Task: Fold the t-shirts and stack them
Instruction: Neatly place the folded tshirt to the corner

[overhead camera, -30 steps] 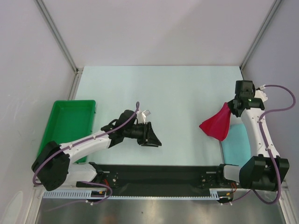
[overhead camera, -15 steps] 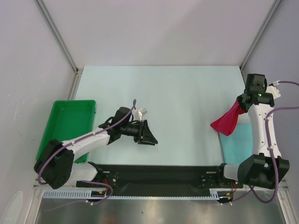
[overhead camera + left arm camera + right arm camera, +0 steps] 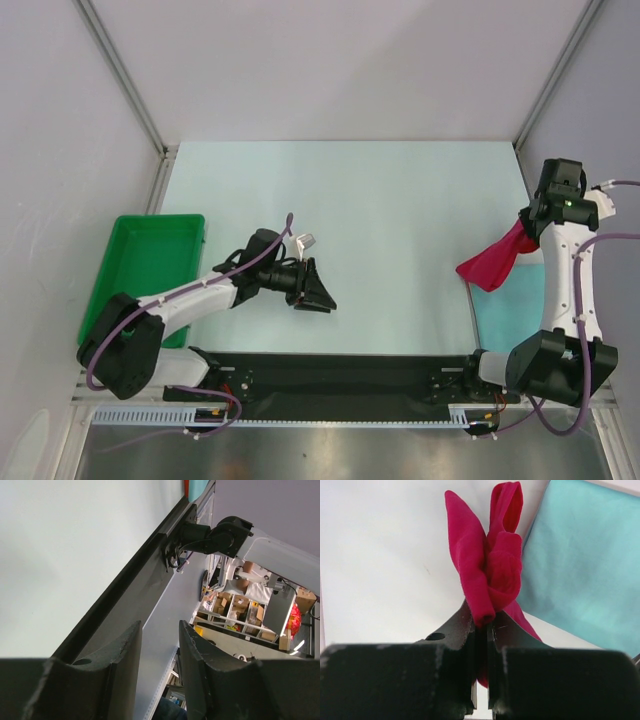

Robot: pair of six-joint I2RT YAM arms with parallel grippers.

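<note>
The right hand [image 3: 481,622] is clamped tight on a fold of the red shirt [image 3: 487,565], its two fingers almost meeting with only cloth between them. Beyond the fingertips the shirt bunches into crumpled lobes. From above it hangs from the hand as a drooping wedge, slanting down and leftward at the right side of the tabletop [image 3: 380,200]. Its lower end is at the far left corner of the teal shirt [image 3: 580,565]; whether the two touch cannot be told. The teal shirt lies flat as a folded rectangle near the right front of the tabletop, just beside the right arm.

The left hand [image 3: 159,630] holds nothing; its fingers stand a little apart with a narrow gap between them. It sits low over the tabletop, left of the middle, aimed toward the black rail [image 3: 125,585] along the near edge. The green tray [image 3: 160,219] rests at the left edge, well apart from that hand.
</note>
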